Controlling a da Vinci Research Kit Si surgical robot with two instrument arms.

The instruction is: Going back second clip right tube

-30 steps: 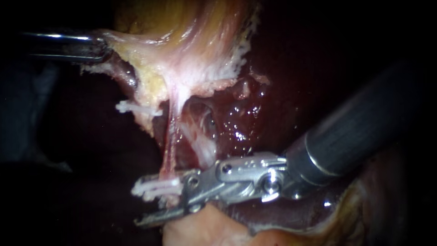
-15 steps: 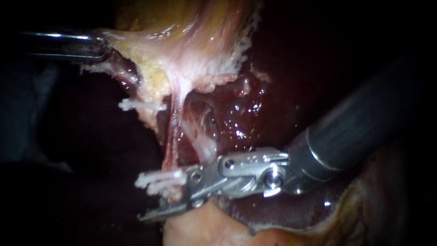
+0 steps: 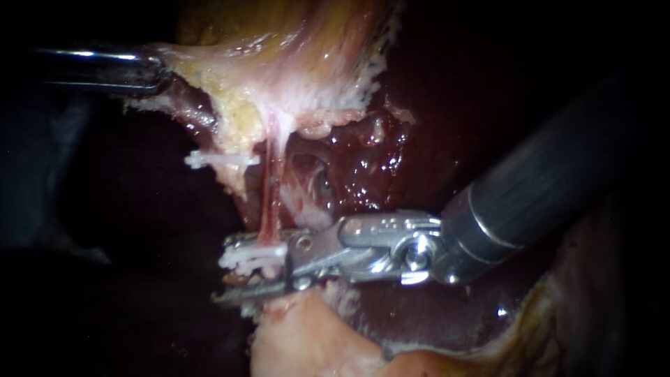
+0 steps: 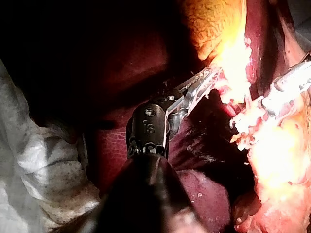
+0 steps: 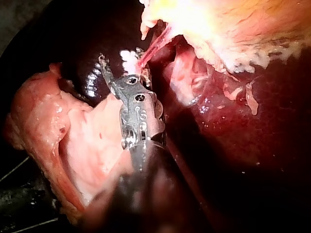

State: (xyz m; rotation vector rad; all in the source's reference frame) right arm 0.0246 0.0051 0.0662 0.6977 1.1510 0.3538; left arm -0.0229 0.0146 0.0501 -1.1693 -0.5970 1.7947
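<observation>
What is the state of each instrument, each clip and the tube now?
Silver left instrument: shut on pale yellowish tissue.
Silver, dark-shafted right instrument: open around the lower clip.
Upper white plastic clip: closed on tissue.
Lower white plastic clip: closed on the tube.
Thin red tube: taut, uncut.

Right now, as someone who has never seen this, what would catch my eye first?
The shiny right instrument comes in from the right, its open jaws standing around a white clip at the foot of a thin red tube. Higher up, a second clip sticks out sideways beside pale yellowish tissue, with wet dark red liver behind.
</observation>
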